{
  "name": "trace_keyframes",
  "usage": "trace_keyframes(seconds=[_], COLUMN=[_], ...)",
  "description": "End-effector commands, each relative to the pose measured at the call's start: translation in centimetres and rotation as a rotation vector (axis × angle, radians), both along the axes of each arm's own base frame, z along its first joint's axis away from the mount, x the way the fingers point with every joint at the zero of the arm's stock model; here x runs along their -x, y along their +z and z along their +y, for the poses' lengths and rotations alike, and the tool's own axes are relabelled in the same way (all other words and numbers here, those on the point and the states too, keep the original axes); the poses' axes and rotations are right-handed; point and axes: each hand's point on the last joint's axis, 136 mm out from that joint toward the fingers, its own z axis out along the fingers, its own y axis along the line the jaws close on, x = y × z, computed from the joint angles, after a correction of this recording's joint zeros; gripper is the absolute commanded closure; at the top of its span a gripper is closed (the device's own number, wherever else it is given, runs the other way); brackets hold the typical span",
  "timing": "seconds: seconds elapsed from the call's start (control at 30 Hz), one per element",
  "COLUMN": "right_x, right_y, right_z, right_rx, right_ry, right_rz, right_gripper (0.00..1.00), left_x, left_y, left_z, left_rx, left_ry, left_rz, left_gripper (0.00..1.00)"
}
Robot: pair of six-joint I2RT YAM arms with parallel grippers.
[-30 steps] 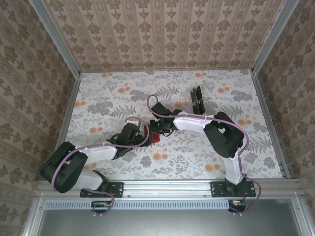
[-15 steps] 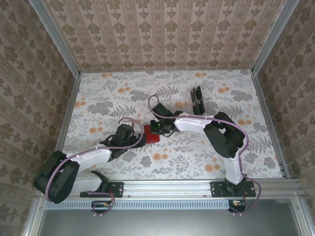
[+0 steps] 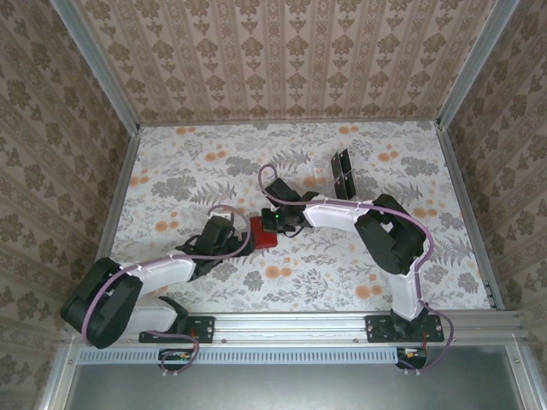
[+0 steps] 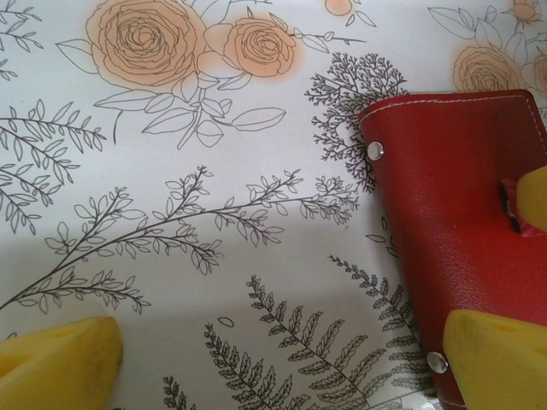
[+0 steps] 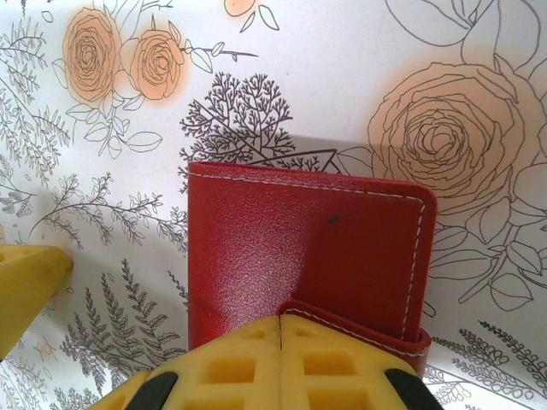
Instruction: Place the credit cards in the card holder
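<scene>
The card holder (image 3: 263, 232), a red wallet, lies folded shut and flat on the flowered table. My right gripper (image 3: 276, 225) is shut, its yellow fingertips (image 5: 256, 359) pressed together at the wallet's clasp tab (image 5: 355, 323). My left gripper (image 4: 282, 367) stands open just left of the wallet (image 4: 453, 213), with one finger (image 4: 500, 359) over its near corner and the other (image 4: 55, 363) on bare table. The credit cards (image 3: 343, 171), dark and thin, stand upright in a clear rack at the back.
The clear slotted rack (image 3: 323, 171) with the cards sits behind the right arm's elbow. Patterned walls and metal rails (image 3: 461, 213) close in the table on three sides. A left finger tip (image 5: 26, 282) shows beside the wallet (image 5: 299, 248).
The left arm has pulled back a little to the left, and the wallet now shows more fully. The right gripper has stayed shut at the wallet.
</scene>
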Motion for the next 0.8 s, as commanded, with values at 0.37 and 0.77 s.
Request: trace_keyframes(seconds=[0.37, 0.77], right_x=[1.3, 2.1], right_y=[3.1, 2.0], right_z=[-0.2, -0.2], right_rx=[-0.037, -0.035], right_ry=[0.006, 0.009], right_rz=[0.025, 0.05], right_gripper=[1.0, 1.0], left_x=[1.5, 1.5], left_y=[-2.9, -3.3], left_z=[-1.4, -1.2], left_rx=[-0.02, -0.028], left_ry=[-0.073, -0.066], left_rz=[0.086, 0.092], left_gripper=[0.01, 0.01])
